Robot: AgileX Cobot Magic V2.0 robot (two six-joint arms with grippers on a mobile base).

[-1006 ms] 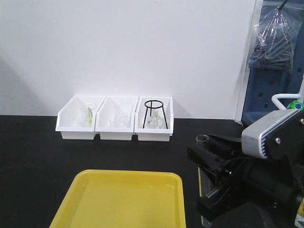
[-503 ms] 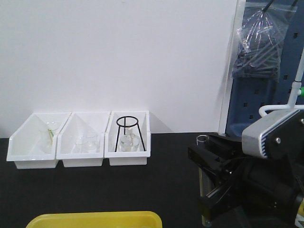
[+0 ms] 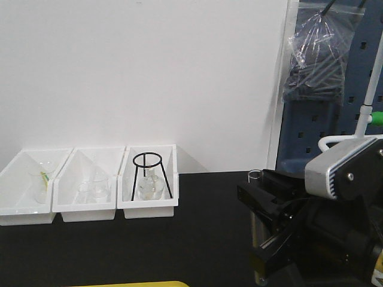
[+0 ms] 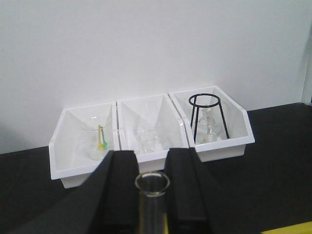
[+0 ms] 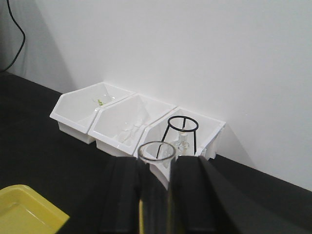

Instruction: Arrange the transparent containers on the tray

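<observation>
Both arms are loaded here. The left gripper (image 4: 152,169) is pinched tight on a slim clear glass test tube (image 4: 151,214). The right gripper (image 5: 157,166) is clamped the same way on a second clear glass test tube (image 5: 156,195). Each tube stands upright, round rim up, squeezed at its sides between the black fingers. My guess is that's deliberate: a side grip on a straight tube keeps it from sliding out, and it can go down onto the tray without re-gripping.

I'll use the black wire tripod stand (image 3: 151,173) as the reference. Both tubes are on its near side, well apart from it, over the black tabletop (image 3: 197,239). The right one sits off to the tripod's right in the front view. The yellow plastic tray (image 5: 22,212) is also on the tripod's near side, with only a corner or edge showing, and neither tube is on it yet. The tripod stands inside the rightmost white plastic bin (image 3: 148,209), over a small clear flask (image 3: 148,189). The other two bins run to its left. The loose glass is probably binned so it can't roll.

Count: two grippers, two held tubes, one tray, one tripod, three bins. For glass in the bins, there's one piece under the tripod and at least one in each other bin. It's too see-through to count exactly.
</observation>
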